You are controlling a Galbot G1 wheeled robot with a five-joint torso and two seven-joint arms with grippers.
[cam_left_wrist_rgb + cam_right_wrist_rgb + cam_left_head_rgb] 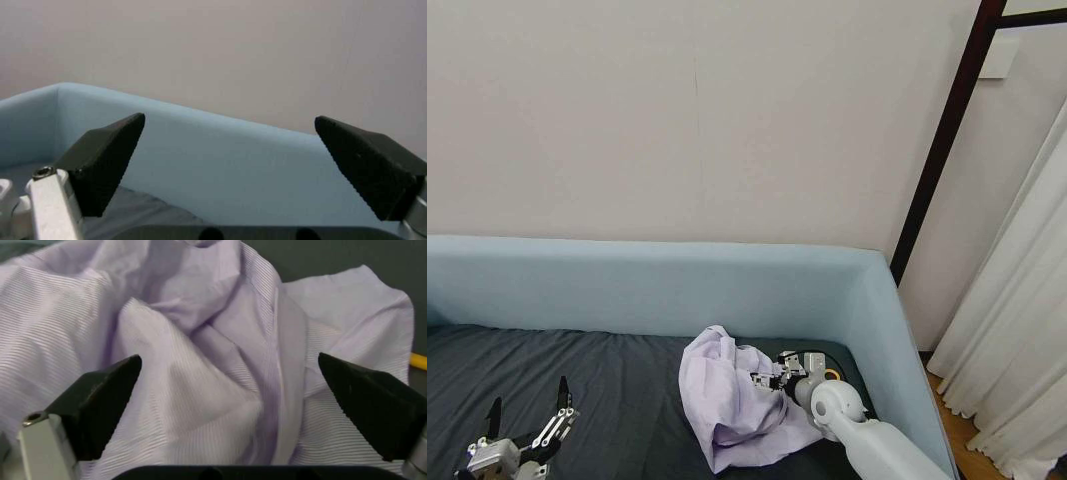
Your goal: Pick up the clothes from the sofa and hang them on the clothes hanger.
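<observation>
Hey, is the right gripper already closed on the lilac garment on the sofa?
No, the right gripper is open, its fingers spread wide apart in front of the crumpled lilac garment.

My head camera looks down over sofa (607,365) and shirt (727,400). Right wrist sits close on that shirt; left faces the backrest (233,165).

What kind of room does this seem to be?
Probably a living room at home, or a copy of one: a light blue sofa with a dark seat, a crumpled lilac shirt lying on it, a white curtain and a dark post.
</observation>
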